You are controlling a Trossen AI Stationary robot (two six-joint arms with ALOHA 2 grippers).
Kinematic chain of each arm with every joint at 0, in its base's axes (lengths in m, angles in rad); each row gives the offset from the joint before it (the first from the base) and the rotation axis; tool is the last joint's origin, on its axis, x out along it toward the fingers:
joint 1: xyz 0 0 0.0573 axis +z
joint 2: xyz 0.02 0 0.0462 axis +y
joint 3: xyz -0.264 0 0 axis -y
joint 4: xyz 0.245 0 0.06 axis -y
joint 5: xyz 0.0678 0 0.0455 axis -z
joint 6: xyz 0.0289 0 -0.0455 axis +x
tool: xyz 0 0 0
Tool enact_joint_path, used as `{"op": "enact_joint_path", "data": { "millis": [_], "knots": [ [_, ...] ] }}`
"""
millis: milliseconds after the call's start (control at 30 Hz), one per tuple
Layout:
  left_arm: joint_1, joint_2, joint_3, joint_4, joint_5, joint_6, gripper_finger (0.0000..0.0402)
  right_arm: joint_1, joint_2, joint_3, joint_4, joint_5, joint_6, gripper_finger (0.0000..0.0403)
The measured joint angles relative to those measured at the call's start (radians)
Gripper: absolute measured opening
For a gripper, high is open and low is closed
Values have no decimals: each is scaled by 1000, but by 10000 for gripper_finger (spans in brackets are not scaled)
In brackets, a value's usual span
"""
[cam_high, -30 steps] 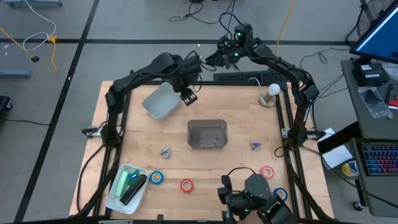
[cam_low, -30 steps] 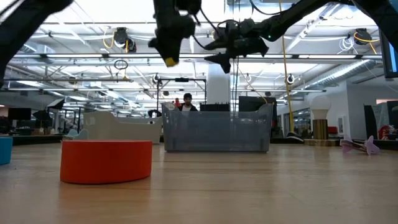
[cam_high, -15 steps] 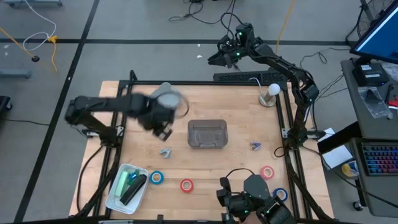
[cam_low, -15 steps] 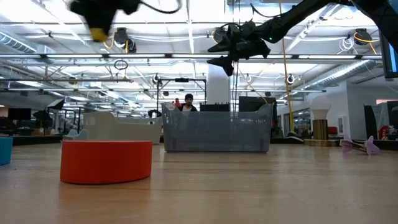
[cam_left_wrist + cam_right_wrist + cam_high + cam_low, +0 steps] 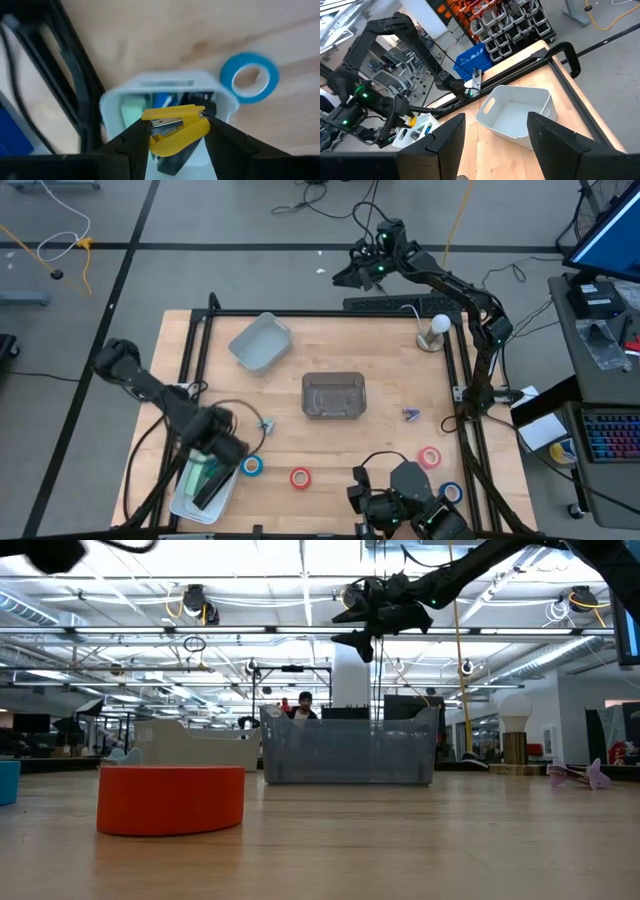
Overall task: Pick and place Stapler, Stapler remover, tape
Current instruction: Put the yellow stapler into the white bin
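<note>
My left gripper (image 5: pixel 216 444) hangs over the white tray (image 5: pixel 180 498) at the table's near left corner, shut on a yellow stapler (image 5: pixel 176 131). In the tray lie a green stapler (image 5: pixel 200 473) and a black one (image 5: pixel 216 485). A blue tape roll (image 5: pixel 252 465) lies flat beside the tray, a red one (image 5: pixel 300 477) to its right. Two more rolls (image 5: pixel 430 457) lie near right. Two staple removers (image 5: pixel 265 423) (image 5: pixel 411 415) rest on the wood. My right gripper (image 5: pixel 345 275) waits open, high beyond the far edge. My left gripper pinches the yellow stapler by its two sides (image 5: pixel 199 128) between its two fingers (image 5: pixel 134 141). The fingers come from above, pointing down. The stapler is lifted clear, over the white tray (image 5: pixel 120 97).
A clear bin (image 5: pixel 333 395) stands at the table's middle, and a white bin (image 5: pixel 260 342) lies at the far left. A small lamp (image 5: pixel 437 330) stands at the far right. A black frame (image 5: pixel 200 330) rims the table. A person shows far behind in the low view.
My left gripper has swung from the far side, beside the white bin, toward the near left corner and come down, its wrist rolling on the way. It carries the yellow stapler, now above the white tray.
</note>
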Motion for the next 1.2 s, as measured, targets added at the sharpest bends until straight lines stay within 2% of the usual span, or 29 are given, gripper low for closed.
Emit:
{"op": "enact_joint_path", "data": {
  "millis": [167,367,567,900,1100,1200],
  "knots": [
    [-131,0,-86,138,93,-202,175,1,0,0,0,0,0,208],
    [-231,0,-131,299,86,-410,163,1,0,0,0,1,0,208],
    [-274,6,-132,439,84,-538,182,1,0,0,-2,1,0,208],
    [-291,103,-132,628,137,-549,162,11,0,0,-3,1,-1,208],
    [-310,151,-132,631,199,-552,186,27,0,0,-3,1,-2,208],
    [-317,171,-132,652,199,-550,190,33,0,0,-2,1,-3,208]
  ]
}}
